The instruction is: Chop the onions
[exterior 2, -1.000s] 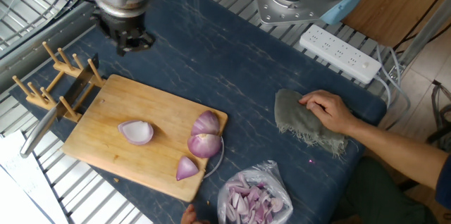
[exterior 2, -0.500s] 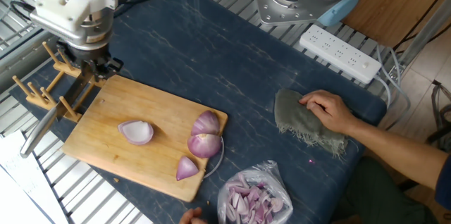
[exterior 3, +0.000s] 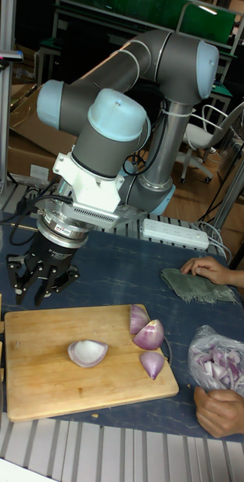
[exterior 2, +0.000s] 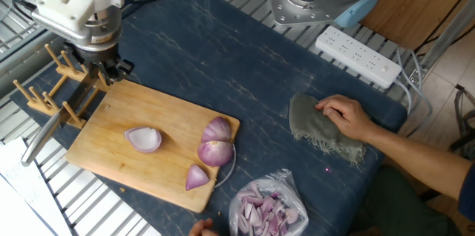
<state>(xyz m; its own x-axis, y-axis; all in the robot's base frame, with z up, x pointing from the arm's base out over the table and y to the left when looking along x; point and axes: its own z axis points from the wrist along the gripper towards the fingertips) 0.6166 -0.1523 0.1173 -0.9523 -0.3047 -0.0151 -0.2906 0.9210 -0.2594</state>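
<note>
I'm hovering my gripper [exterior 3: 41,282] over the far left corner of the cutting board [exterior 2: 111,158], right beside the wooden knife rack [exterior 2: 56,84]; fingers are partly open and holding nothing

The onions are sitting on the board well apart from me: a half [exterior 2: 143,139] lying cut face up near the middle, two bigger pieces [exterior 2: 216,144] touching each other at the right edge, a small wedge [exterior 2: 196,178] just below them

A knife [exterior 2: 41,138] is resting at the rack, handle pointing off the left edge, and I'm judging that I'm going for it next

Risks as I'm reading them:
- I'm closing in near the rack pegs, so a slightly off descent is clipping a peg and knocking the rack or the knife across the tabletop
- gripping the handle crooked is leaving the blade tilted, and a tilted blade is skidding off glossy onion skin
- the pieces at the right edge are sitting close to the board's rim, so a push instead of a cut is rolling them off
- a person's hand [exterior 2: 345,115] is resting on a cloth [exterior 2: 319,130] and another hand [exterior 3: 221,412] is touching the bag of onion bits [exterior 2: 266,210] just beside the board; any swing with a blade toward that side is dangerous
</note>
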